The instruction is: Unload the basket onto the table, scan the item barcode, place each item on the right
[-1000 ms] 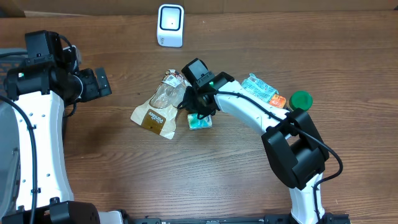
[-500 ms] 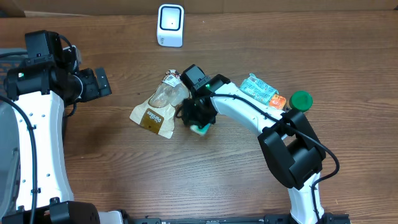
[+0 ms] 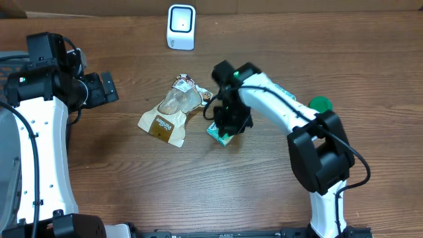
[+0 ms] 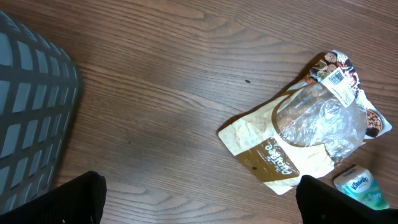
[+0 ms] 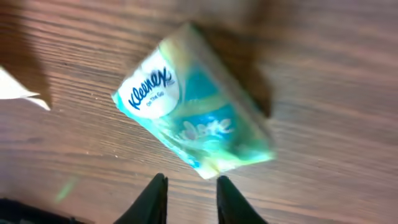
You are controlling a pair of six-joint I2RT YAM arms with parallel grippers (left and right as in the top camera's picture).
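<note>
The soft, glossy teal-and-white Kleenex pack (image 5: 193, 118), pillow-shaped, lies on the grained wooden surface (image 5: 323, 93) just beyond the right fingers (image 5: 152, 202), which are narrowly parted and empty. The left fingers (image 4: 68, 202) are spread wide, with a crinkled brown pouch (image 4: 298, 137) ahead of them.

Fig. Three camera views of one worktop (image 3: 99, 172).
Overhead: fixed high above, looking straight down on the whole surface, both arms and the scanner (image 3: 181, 26) at the far edge. Left wrist: off to the left, tilted down across the wood, the left tool (image 4: 199, 202) framing its lower corners; it shares the brown bag (image 4: 298, 134) with the overhead view. Right wrist: very near, facing down past the right tool (image 5: 191, 200) at the tissue pack (image 5: 193, 106), which all three views show.
</note>
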